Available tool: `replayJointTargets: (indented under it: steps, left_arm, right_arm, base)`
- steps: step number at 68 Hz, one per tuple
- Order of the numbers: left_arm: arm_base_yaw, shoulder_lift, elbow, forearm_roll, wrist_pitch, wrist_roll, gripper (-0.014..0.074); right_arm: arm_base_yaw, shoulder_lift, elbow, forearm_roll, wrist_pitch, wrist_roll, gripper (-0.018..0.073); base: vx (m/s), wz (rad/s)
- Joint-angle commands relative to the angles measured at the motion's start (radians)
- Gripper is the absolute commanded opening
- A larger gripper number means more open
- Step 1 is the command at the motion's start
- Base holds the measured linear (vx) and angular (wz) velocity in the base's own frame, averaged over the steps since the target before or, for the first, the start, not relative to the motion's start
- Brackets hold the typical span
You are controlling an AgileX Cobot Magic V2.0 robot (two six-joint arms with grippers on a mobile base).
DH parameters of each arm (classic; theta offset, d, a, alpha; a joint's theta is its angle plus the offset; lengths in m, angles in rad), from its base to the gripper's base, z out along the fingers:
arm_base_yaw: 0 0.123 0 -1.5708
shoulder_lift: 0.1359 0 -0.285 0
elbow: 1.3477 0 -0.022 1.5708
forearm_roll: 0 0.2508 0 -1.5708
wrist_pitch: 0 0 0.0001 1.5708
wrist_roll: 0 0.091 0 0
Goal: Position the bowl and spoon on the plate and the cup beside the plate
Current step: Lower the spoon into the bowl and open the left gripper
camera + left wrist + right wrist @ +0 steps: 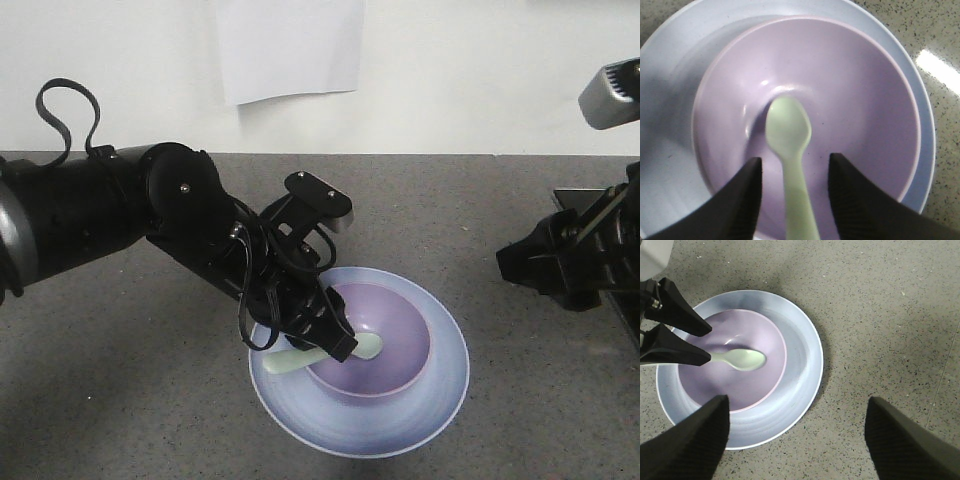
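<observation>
The left claw point(795, 200) stood open, its two dark ribbed fingers point(740, 200) spread to either side of the spoon's handle, with a clear gap showing on each side in the left wrist view. Between those fingers lay the spoon point(788, 127), small and pale mint green, with a short flat handle and a smooth oval head. Its head rested just ahead of the fingertips, on the inner floor of the bowl. Its handle ran back between the fingers and over the bowl's near rim.

Directly under and ahead of the claw sat the bowl point(855, 100), round, smooth and light purple, with a soft shine on its inner wall. Around the bowl, and beneath it, lay the plate point(670, 65), round, pale blue, whitish at the rim and wider than the bowl. The bowl sat a little off centre on it.

Beneath the plate spread a grey speckled surface point(880, 315).

Well apart from the left claw, on the far side of the plate, the right claw point(796, 405) hung above the surface with its dark fingers spread wide and nothing between them.

Beyond both claws, a white sheet of paper point(290, 45) hung on a pale wall point(480, 70).
</observation>
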Motion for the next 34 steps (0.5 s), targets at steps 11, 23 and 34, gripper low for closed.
replayJointTargets:
  steps: [11,23,34]
  left_arm:
    - [-0.006,-0.043,-0.027,-0.027,-0.040,-0.006,0.0426]
    - [-0.006,-0.052,-0.027,-0.027,-0.059,-0.006,0.0427]
    - [-0.006,-0.086,-0.027,-0.026,-0.093,-0.007,0.0427]
  right_arm:
    - [-0.003,-0.014,-0.027,0.004,-0.050,0.002,0.0533]
    - [-0.003,-0.014,-0.027,0.004,-0.050,0.002,0.0533]
    - [-0.003,-0.014,-0.027,0.004,-0.050,0.002,0.0533]
  base:
    - [0.00,0.00]
    - [0.00,0.00]
    - [0.00,0.00]
